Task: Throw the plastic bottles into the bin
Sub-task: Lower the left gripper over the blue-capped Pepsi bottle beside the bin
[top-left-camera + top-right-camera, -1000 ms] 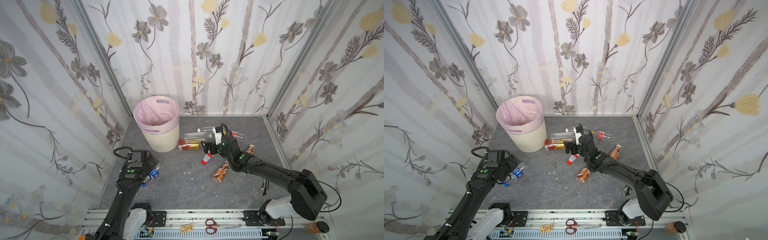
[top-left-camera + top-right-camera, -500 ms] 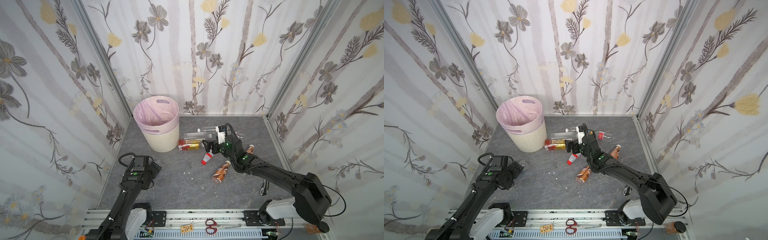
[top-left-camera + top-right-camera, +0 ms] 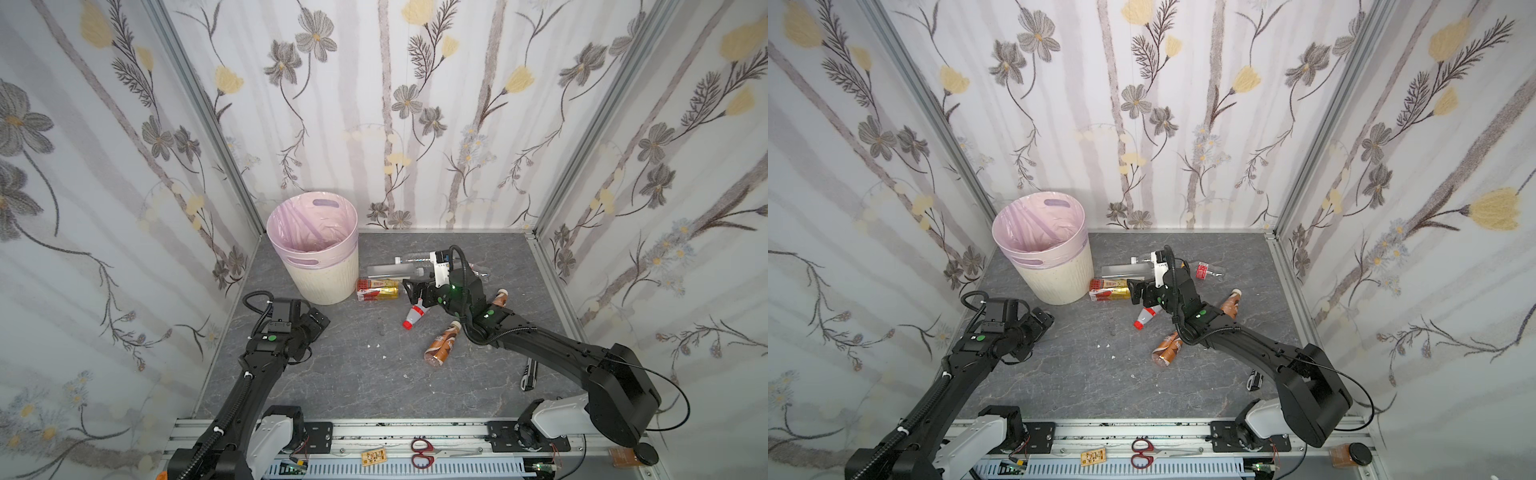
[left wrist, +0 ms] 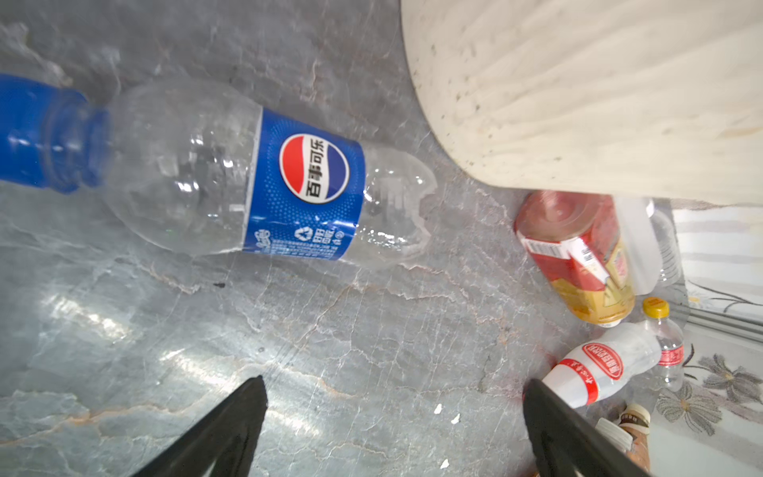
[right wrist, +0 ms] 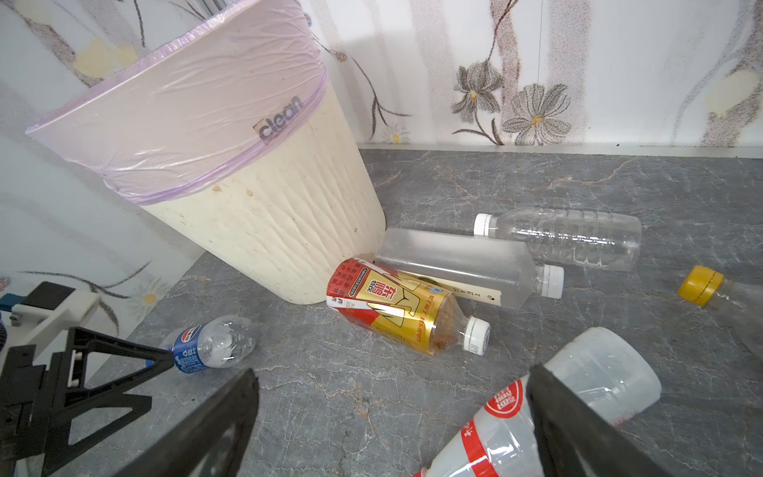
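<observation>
L end effector [image 4: 394, 380] hangs released, nothing between its fingers. The blue-label bottle [image 4: 264, 177] lies on the tabletop [image 4: 330, 330] just ahead of the tips, long axis roughly along the finger-to-finger line, so prob. a wrist turn is needed before closing; L arm is far nearer it than R. R end effector [image 5: 392, 371] is likewise spread wide & empty, w/ the white red-band bottle [image 5: 598, 367] lying slantwise just past one finger and other bottles [image 5: 462, 264] further ahead at the foot of the bin [image 5: 264, 231]. The bin stands upright beyond both, pink liner [image 3: 311, 224] in, no bottle visible in what shows of its inside.
</observation>
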